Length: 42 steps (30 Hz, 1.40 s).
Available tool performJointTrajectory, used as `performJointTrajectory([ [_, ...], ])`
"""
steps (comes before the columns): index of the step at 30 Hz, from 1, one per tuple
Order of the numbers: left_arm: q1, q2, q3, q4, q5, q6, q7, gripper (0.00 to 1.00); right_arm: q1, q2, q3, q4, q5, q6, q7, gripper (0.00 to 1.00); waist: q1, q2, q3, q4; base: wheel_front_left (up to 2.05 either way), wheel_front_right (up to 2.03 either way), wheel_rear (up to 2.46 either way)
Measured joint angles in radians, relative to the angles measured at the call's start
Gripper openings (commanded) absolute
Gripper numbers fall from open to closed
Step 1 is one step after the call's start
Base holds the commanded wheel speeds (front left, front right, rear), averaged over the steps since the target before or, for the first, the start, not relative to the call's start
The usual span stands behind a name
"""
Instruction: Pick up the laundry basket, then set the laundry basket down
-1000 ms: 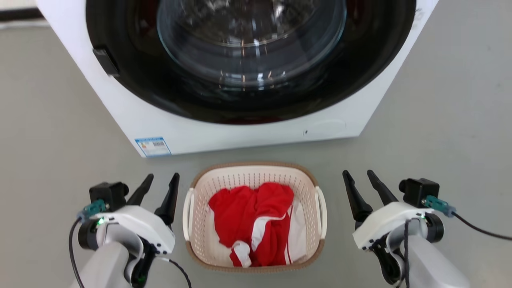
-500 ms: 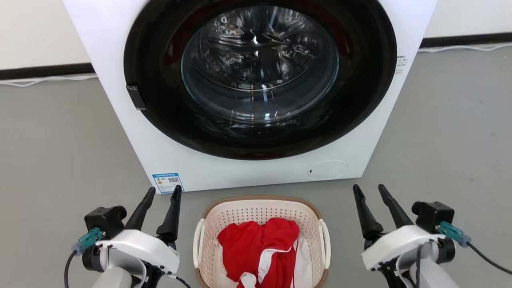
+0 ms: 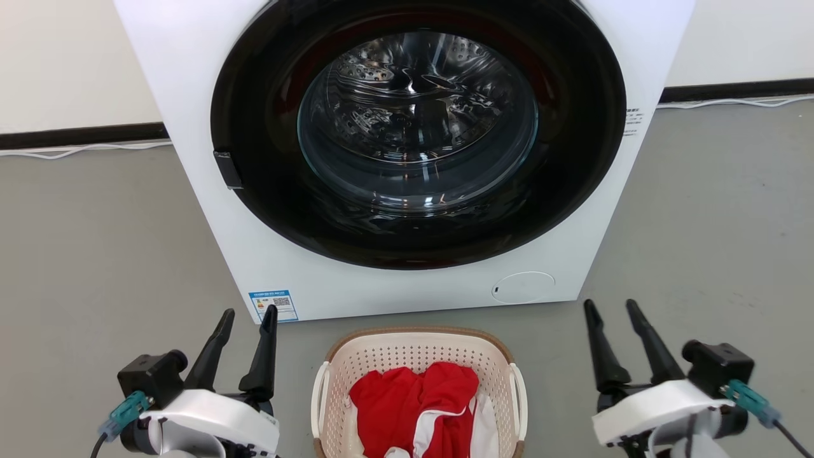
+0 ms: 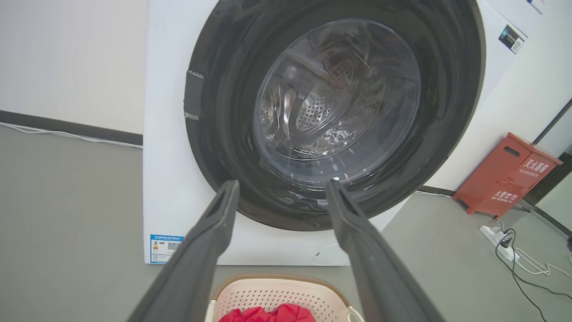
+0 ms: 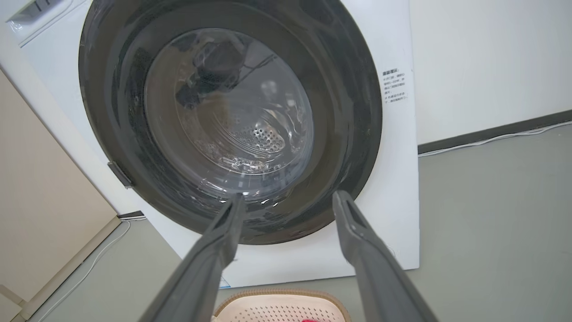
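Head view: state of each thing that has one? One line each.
washing machine door: shut.
laundry basket: upright on the floor, ungripped.
red and white clothing: crumpled inside the basket.
left gripper: open, empty, apart from the basket's left side.
right gripper: open, empty, apart from the basket's right side.

Your left gripper (image 3: 250,312) and right gripper (image 3: 609,304) both point forward, jaws parted and holding nothing, wrists low at either side.

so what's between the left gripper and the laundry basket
Bare grey floor, in the head view; the left gripper sits beside the laundry basket, not touching it.
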Motion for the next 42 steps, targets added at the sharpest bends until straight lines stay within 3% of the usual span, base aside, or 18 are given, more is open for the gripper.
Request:
performJointTrajectory([
  [9,0.057,-0.03,0.053,-0.047,0.053,0.0,0.0,1.0,0.065,0.012,-0.067,-0.071,-0.04,0.0,0.0,1.0,0.0,0.0,0.0,-0.007,0.0,0.0,0.0],
  [37,0.057,-0.05,0.061,-0.045,0.086,0.0,0.0,1.0,0.063,0.018,-0.05,-0.095,-0.056,0.0,0.0,1.0,0.0,0.0,0.0,-0.021,0.0,0.0,0.0],
  [38,0.058,-0.05,0.058,-0.042,0.085,0.0,0.0,0.0,0.064,0.018,-0.048,-0.093,-0.056,0.0,0.0,0.0,0.0,0.0,0.0,-0.022,0.0,0.0,0.0],
  [42,0.087,-0.064,0.056,0.007,0.085,0.0,0.0,0.0,0.093,0.025,-0.042,-0.047,-0.054,-0.001,0.002,0.0,0.0,0.0,0.0,-0.022,0.0,0.0,0.0],
])
